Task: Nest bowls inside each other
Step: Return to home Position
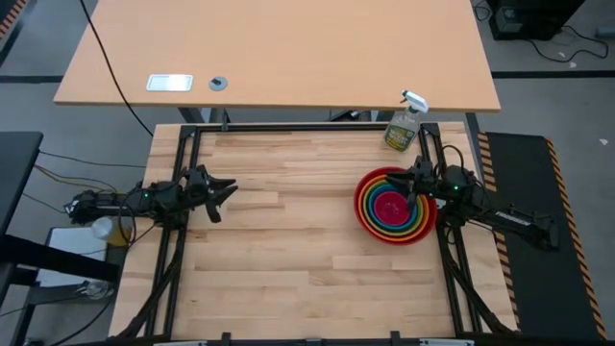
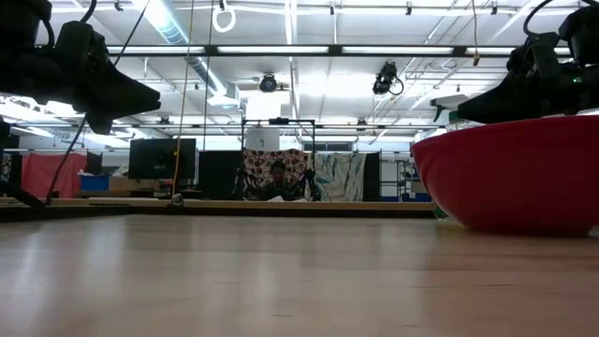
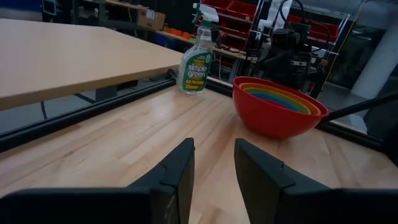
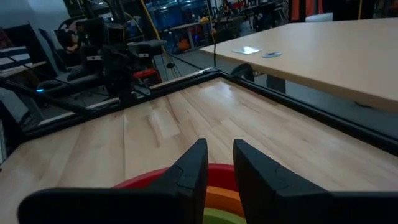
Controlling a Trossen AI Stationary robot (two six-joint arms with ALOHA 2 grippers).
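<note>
The bowls [image 1: 394, 207] stand nested on the wooden table's right side: red outermost, then orange, yellow, green, blue and magenta pink at the centre. The left wrist view shows the stack [image 3: 277, 106] from the side, resting on the red bowl's base. My right gripper [image 1: 415, 185] hangs level over the stack's far right rim, open, with a narrow gap and nothing between its fingers [image 4: 219, 155]. The red rim [image 4: 140, 179] shows just under them. My left gripper [image 1: 229, 189] waits at the table's left side, open and empty [image 3: 214, 168], pointing toward the bowls.
A clear spray bottle [image 1: 404, 125] with a white trigger stands at the table's far right corner, just beyond the bowls. A black frame rail [image 1: 307, 128] runs along the table's far edge. Bare wood [image 1: 288, 231] lies between the two grippers.
</note>
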